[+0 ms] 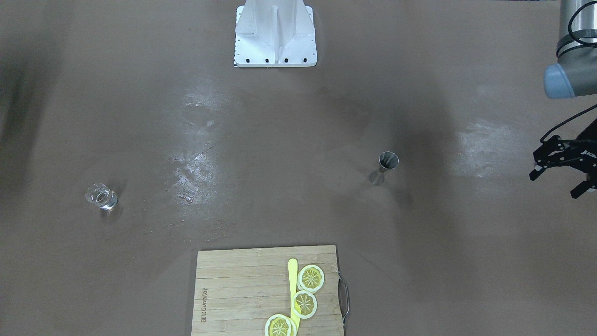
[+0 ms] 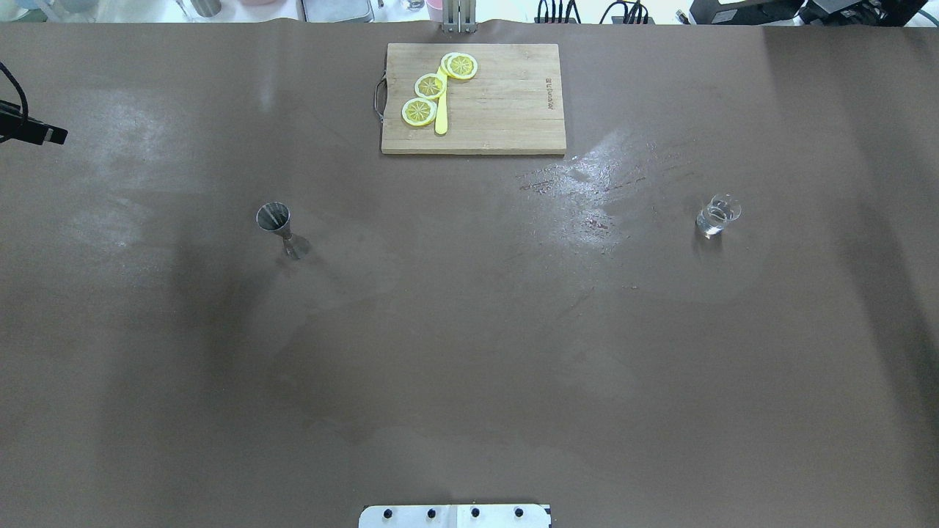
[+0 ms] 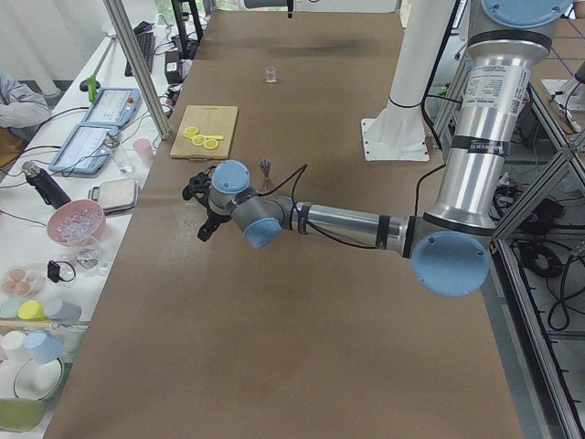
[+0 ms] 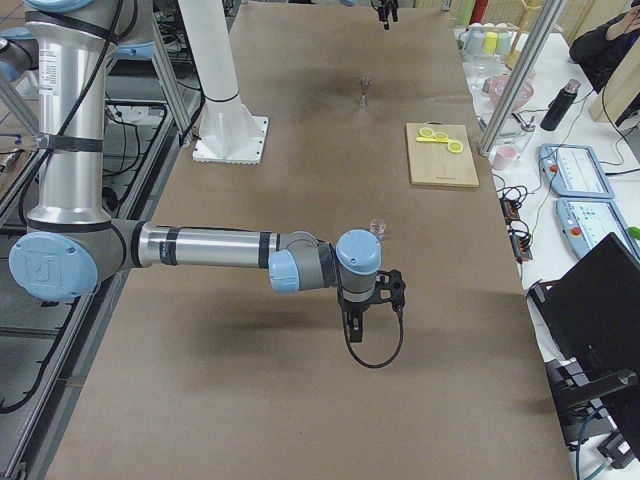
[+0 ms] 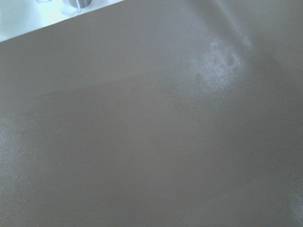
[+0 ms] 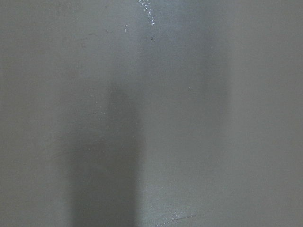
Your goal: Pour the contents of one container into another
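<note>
Overhead exterior: shows glass cup [image 2: 717, 218] upright on the right half of the worktop [image 2: 469, 330], some clear liquid inside. Shows jigger [image 2: 279, 227] upright on the left half, well apart. Why split like that? — R

Looks like one vessel per arm: cup for the right, jigger for the left. Holding nothing, so judging the pour as not begun. — J

Gripper state? — R

Seeing left gripper [image 1: 554, 185] in exterior front-facing out at the worktop's edge, jaws spread, empty, well apart from the jigger. Right gripper [image 4: 365, 300] also open, empty, hanging near the cup. — J

Surface, room? — R

Brown matte covering, glare patches, scuffs between the vessels. Spotting cutting board [image 2: 499, 103] with lemon slices [image 2: 430, 86] at the far edge, apart from both. Off the worktop, seeing bench clutter in exterior left: bowls [image 3: 75, 222], control pendants [image 3: 105, 105]. — J
</note>
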